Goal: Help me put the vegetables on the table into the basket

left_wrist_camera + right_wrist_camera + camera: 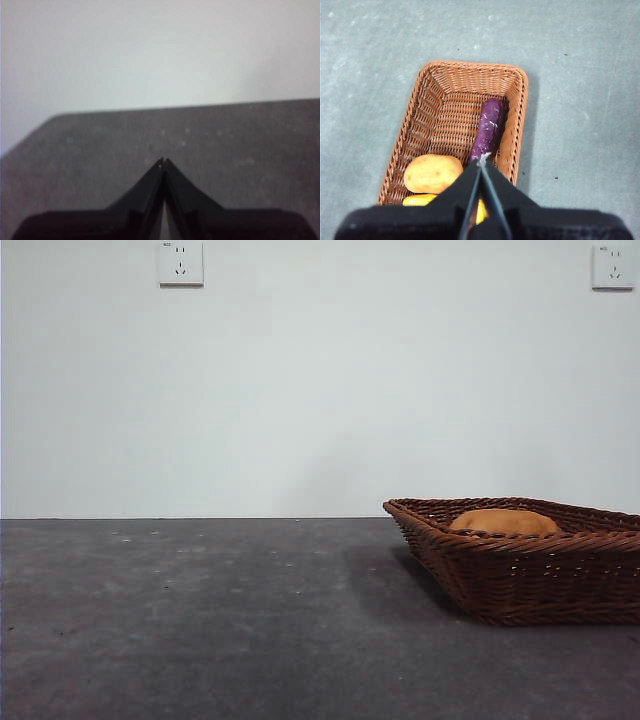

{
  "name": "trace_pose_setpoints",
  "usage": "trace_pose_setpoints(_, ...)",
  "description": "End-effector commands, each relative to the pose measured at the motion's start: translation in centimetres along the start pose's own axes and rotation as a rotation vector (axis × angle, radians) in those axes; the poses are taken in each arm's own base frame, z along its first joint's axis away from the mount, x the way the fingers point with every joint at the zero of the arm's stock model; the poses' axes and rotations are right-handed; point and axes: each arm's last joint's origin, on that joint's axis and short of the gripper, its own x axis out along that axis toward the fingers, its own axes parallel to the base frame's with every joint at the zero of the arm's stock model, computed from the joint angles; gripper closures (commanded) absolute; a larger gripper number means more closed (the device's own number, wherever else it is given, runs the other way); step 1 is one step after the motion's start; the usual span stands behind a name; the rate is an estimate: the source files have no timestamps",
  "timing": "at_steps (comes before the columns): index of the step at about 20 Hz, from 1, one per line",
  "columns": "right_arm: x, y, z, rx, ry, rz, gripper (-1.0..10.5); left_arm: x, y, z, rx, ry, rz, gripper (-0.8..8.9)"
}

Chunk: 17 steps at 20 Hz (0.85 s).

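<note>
Basket (465, 100): we see it on the table (200, 620), at the right of the front view, its far end cut by the edge of the picture.
Potato (433, 173): we find it lying in the basket; in the front view only its rounded brown top shows above the rim.
Corn (420, 200): we make out a yellow piece in the basket, just beside the potato, partly hidden behind the right gripper.
Eggplant (488, 127): the long purple piece lies in the basket along one side wall; we cannot see its cap.
Right gripper (483, 159): we see it above the basket, jaws pressed together, holding nothing.
Left gripper (163, 161): we see it over bare table, well apart from the basket, jaws pressed together and holding nothing.
</note>
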Motion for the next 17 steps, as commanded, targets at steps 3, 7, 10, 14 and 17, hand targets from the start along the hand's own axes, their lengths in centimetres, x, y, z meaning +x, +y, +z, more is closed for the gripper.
trace_pose_setpoints(3, 0.0, 0.0, 0.1, 0.0, -0.004, 0.0, 9.5, -0.1, 0.1, -2.2, -0.042, 0.039, 0.015, 8.17)
trace_pose_setpoints(7, 0.0, 0.0, 0.1, 0.0, -0.004, 0.0, 9.5, -0.4, 0.2, -3.2, -0.039, 0.132, 0.023, 8.16)
trace_pose_setpoints(10, 0.0, 0.0, 0.1, 0.001, -0.003, -0.001, 9.5, -0.5, 0.1, -3.4, -0.043, 0.163, 0.003, 8.16)
trace_pose_setpoints(14, 0.0, 0.0, 0.1, 0.001, -0.003, -0.001, 9.5, -0.4, 0.1, -3.5, -0.043, 0.171, -0.003, 8.16)
trace_pose_setpoints(17, 0.0, 0.0, 0.1, 0.001, -0.003, -0.001, 9.5, -0.4, 0.1, -3.5, -0.043, 0.175, -0.002, 8.17)
